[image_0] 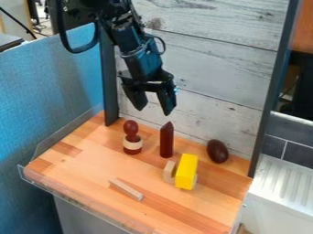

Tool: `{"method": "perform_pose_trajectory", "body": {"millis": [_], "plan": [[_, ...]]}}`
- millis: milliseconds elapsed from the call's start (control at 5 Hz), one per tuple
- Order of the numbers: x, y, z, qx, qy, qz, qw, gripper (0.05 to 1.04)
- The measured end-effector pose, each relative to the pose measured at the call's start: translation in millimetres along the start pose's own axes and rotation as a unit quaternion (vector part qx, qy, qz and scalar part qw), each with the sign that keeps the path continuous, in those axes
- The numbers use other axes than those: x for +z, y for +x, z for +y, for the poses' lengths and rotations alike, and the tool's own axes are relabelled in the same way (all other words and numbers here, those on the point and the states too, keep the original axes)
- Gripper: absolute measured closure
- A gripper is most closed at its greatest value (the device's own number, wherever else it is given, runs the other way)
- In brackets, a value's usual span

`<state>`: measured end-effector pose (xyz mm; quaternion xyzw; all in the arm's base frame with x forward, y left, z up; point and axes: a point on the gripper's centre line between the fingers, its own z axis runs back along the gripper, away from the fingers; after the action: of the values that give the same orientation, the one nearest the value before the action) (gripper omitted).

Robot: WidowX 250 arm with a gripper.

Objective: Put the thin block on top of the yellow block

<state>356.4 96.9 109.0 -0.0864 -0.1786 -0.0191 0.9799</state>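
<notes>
Probably a robotics lab | robot arm (137,61) | wooden worktop (79,169) | blue partition (61,82) | plank-look backboard (214,64) | cable (19,22) behind

Left to right, figure (132,138), post (167,141) and egg (217,151) sit behind three blocks (185,176), the thin block (126,189) nearer the table's (73,171) front edge.

From my station I see 2 dark red pieces upright on the wooden desk (73,169): a round-headed figure (131,138) (pale band round it) and, to its right, a pointed post (167,141). A dark brown egg (217,151) sits farther right, and 1 short pale block (169,172) is in front of the post. Planks (214,68) rise behind, a blue partition (52,82) on the left.
</notes>
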Motion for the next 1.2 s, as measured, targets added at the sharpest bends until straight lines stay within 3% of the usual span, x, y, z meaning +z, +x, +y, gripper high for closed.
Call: {"method": "perform_pose_trajectory", "body": {"millis": [200, 400, 600, 800, 1200], "plan": [[-10.7, -6.1, 1.5, 0.012, -0.004, 0.014, 0.9998, 0.083], [-22.3, -19.0, 8.3, 0.089, 0.019, 0.022, 0.9956, 0.083], [-29.4, -25.6, 9.9, 0.152, 0.028, 0.017, 0.9879, 0.083], [-36.9, -37.8, 16.7, 0.219, 0.039, 0.010, 0.9748, 0.083], [-72.5, -67.1, 33.5, 0.368, 0.081, -0.011, 0.9263, 0.083]]}}
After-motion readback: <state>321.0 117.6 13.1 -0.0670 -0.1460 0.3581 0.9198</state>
